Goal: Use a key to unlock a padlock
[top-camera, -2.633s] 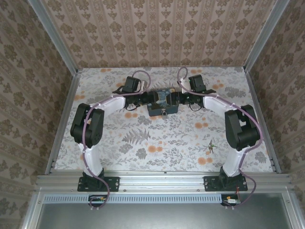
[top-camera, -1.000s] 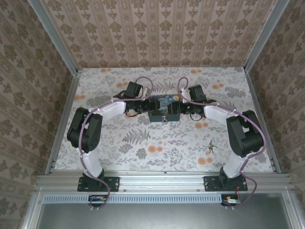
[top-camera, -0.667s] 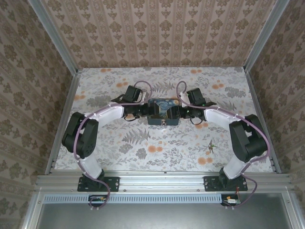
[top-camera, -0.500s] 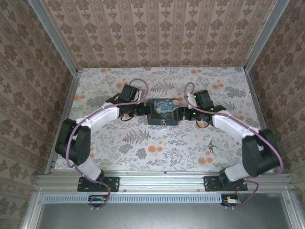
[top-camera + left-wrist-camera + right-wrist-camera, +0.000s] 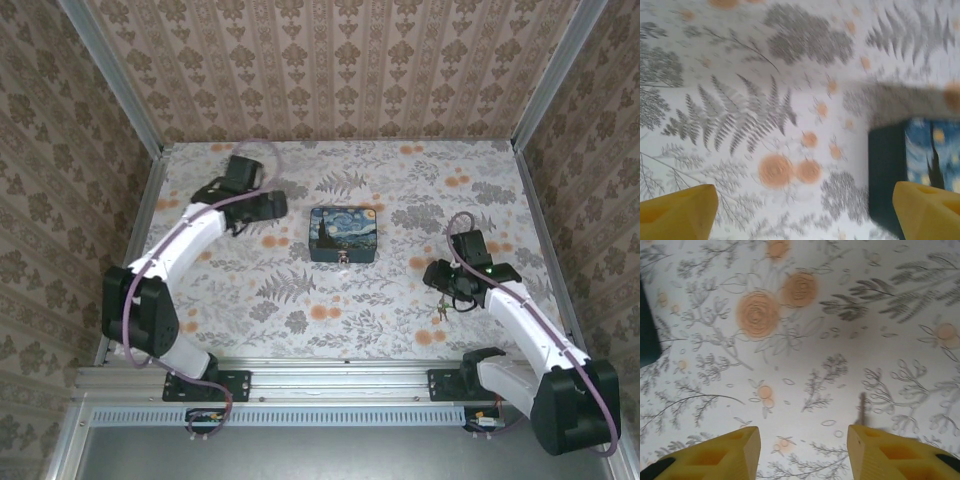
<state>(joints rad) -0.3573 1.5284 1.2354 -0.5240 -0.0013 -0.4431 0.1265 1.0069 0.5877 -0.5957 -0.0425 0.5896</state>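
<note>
The small brass padlock [image 5: 344, 260] hangs at the near face of a dark blue painted box [image 5: 344, 234] in the middle of the table. A small dark key [image 5: 441, 309] lies on the cloth at the near right. My right gripper [image 5: 441, 281] hovers just behind the key, open and holding nothing. In the right wrist view the key's thin blade [image 5: 862, 409] pokes out above the right finger [image 5: 890, 452], outside the gap of the right gripper [image 5: 802, 455]. My left gripper [image 5: 276, 204] is wide open, left of the box [image 5: 920, 165], with bare cloth between the jaws of the left gripper [image 5: 805, 215].
A floral cloth [image 5: 300, 300] covers the table. Patterned walls close it in on three sides, and a metal rail [image 5: 340, 375] runs along the near edge by the arm bases.
Both grippers have let go of the box's sides. The left arm swung up and left. The right arm swung to the near right, above the key.
</note>
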